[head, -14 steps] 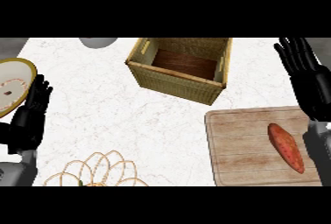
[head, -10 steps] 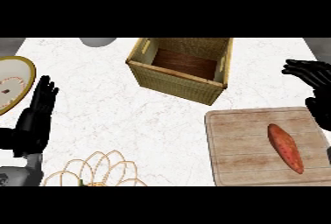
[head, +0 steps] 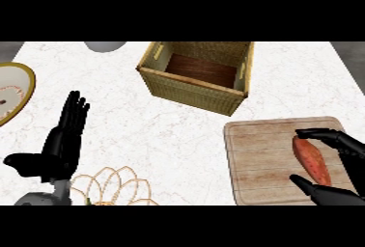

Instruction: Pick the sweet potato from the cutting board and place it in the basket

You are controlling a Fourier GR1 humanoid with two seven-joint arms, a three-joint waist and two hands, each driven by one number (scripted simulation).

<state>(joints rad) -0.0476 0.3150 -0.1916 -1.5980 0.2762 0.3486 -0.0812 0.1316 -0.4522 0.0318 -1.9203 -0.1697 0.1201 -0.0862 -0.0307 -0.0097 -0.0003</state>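
An orange sweet potato [head: 311,159] lies lengthwise on the wooden cutting board [head: 260,159] at the lower right. My right hand [head: 341,144] comes in from the right edge and arches over it, fingers curved past its far tip and thumb by its near end, not closed on it. The square wicker basket [head: 198,75] with a dark wooden floor stands at the top centre, nothing inside it. My left hand [head: 61,143] rests open at the lower left, fingers straight and pointing up.
A round plate [head: 13,90] sits at the left edge. A gold wire rack [head: 112,186] lies at the bottom left beside the left hand. A grey rounded object [head: 105,46] shows at the top edge.
My right hand has dropped from beside the basket down onto the cutting board and now brackets the sweet potato. The left hand shifted slightly right and its thumb spread out.
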